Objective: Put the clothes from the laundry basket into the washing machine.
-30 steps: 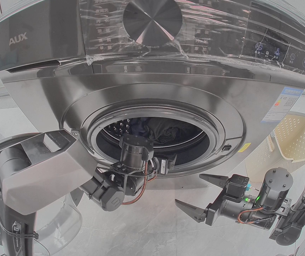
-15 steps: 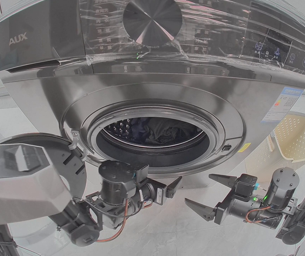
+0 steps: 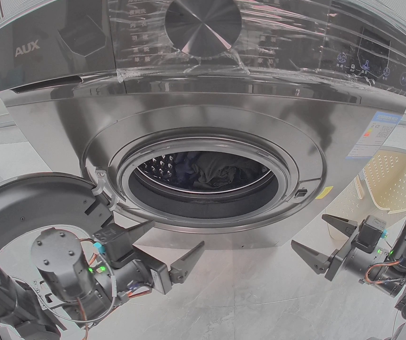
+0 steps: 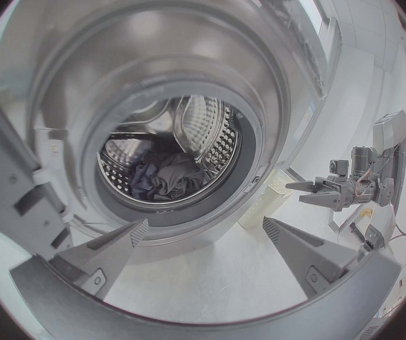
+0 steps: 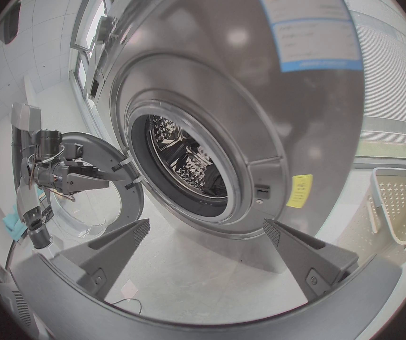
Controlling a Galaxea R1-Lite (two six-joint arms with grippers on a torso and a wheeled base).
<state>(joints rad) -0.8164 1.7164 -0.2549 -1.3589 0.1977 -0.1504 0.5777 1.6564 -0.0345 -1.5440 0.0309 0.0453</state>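
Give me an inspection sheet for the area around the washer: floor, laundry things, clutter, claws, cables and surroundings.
Surface: pale tiled floor.
Job's things: washer with its door swung open to the robot's left; dark clothes lying in the drum; basket on the floor to the washer's right, no clothes seen in its visible part.
Clutter: one small pale scrap on the floor.
Claws: left claw open and empty, low in front of the door; right claw open and empty, low beside the basket.
Cables: wrist cables in short loops on both arms; thin floor cable.
Surroundings: window beyond the basket.
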